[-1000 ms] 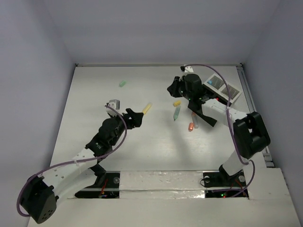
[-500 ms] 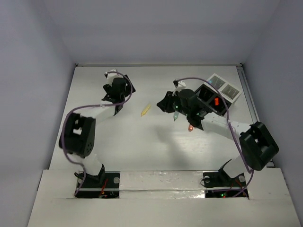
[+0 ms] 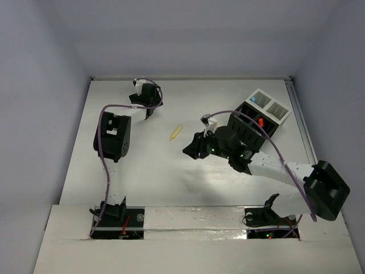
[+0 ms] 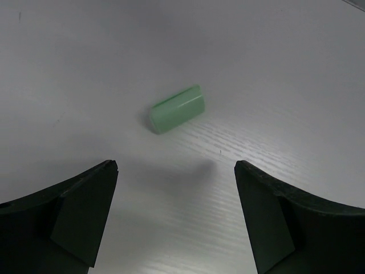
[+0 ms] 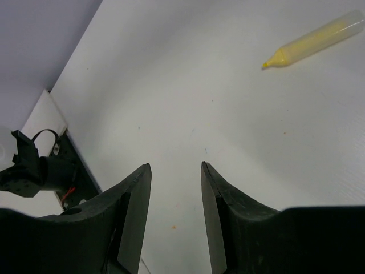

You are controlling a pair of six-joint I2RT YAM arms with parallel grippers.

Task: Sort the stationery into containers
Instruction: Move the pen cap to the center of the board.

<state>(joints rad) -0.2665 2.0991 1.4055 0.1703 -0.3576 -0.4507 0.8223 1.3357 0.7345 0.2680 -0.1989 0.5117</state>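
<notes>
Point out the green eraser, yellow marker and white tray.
green eraser (image 4: 177, 108), left wrist view, top face
yellow marker (image 5: 317, 40), right wrist view, mid-barrel
white tray (image 3: 270, 104), top external view, divider between cells

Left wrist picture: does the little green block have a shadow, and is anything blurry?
Left wrist view: the small mint-green block looks sharp, with a thin dark shadow at its nearer end; the black end effector fingers look softer. Right wrist view: the yellow marker pen is slightly blurred.
</notes>
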